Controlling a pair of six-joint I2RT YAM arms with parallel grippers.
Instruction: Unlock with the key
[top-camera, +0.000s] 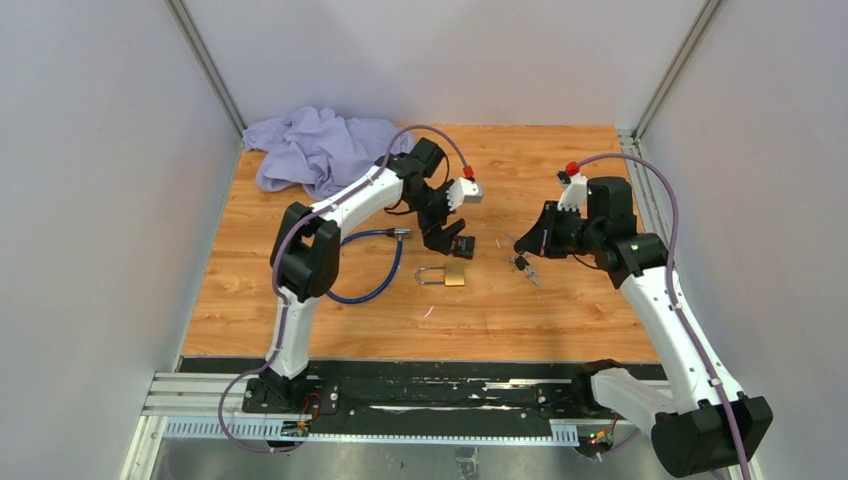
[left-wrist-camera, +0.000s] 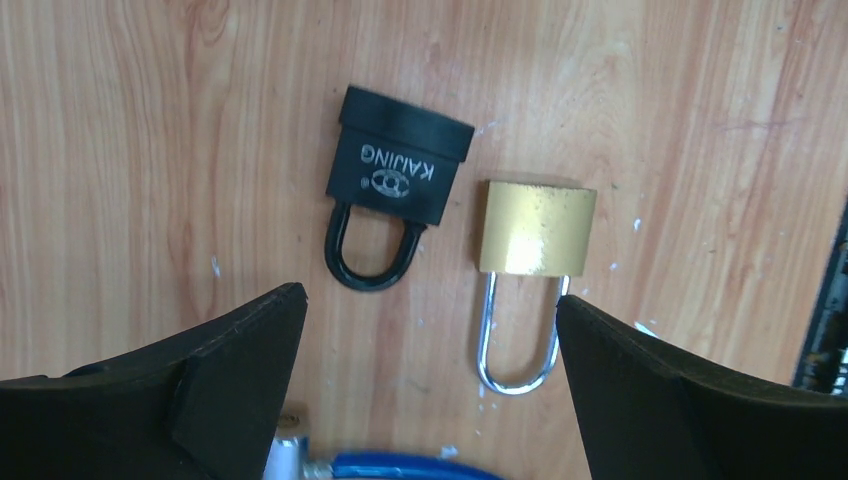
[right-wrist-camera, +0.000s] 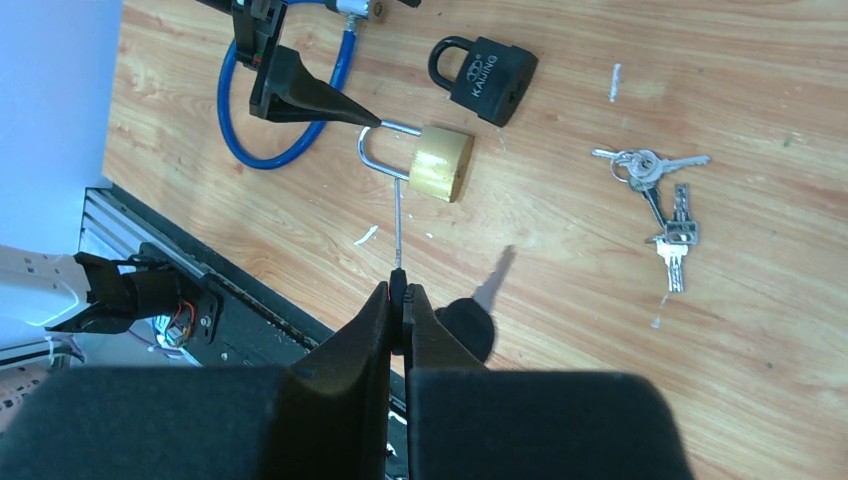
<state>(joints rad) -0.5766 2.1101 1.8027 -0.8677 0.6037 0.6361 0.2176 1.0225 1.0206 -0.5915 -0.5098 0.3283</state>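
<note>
A brass padlock (top-camera: 447, 274) (left-wrist-camera: 537, 228) (right-wrist-camera: 440, 163) lies flat on the wooden table, its silver shackle closed. A black padlock (top-camera: 463, 247) (left-wrist-camera: 398, 160) (right-wrist-camera: 487, 75) lies just beyond it. My left gripper (top-camera: 450, 238) (left-wrist-camera: 430, 297) hangs open above both locks, and one fingertip (right-wrist-camera: 330, 105) is close beside the brass shackle. My right gripper (top-camera: 522, 258) (right-wrist-camera: 402, 290) is shut on the black head of a key (right-wrist-camera: 398, 225), its blade pointing toward the brass lock. A second black-headed key (right-wrist-camera: 470, 320) dangles beside it.
A bunch of silver keys (right-wrist-camera: 655, 190) lies on the table right of the locks. A blue cable lock (top-camera: 375, 270) (left-wrist-camera: 400, 468) (right-wrist-camera: 270, 140) loops left of the brass padlock. A purple cloth (top-camera: 315, 145) is heaped at the back left corner.
</note>
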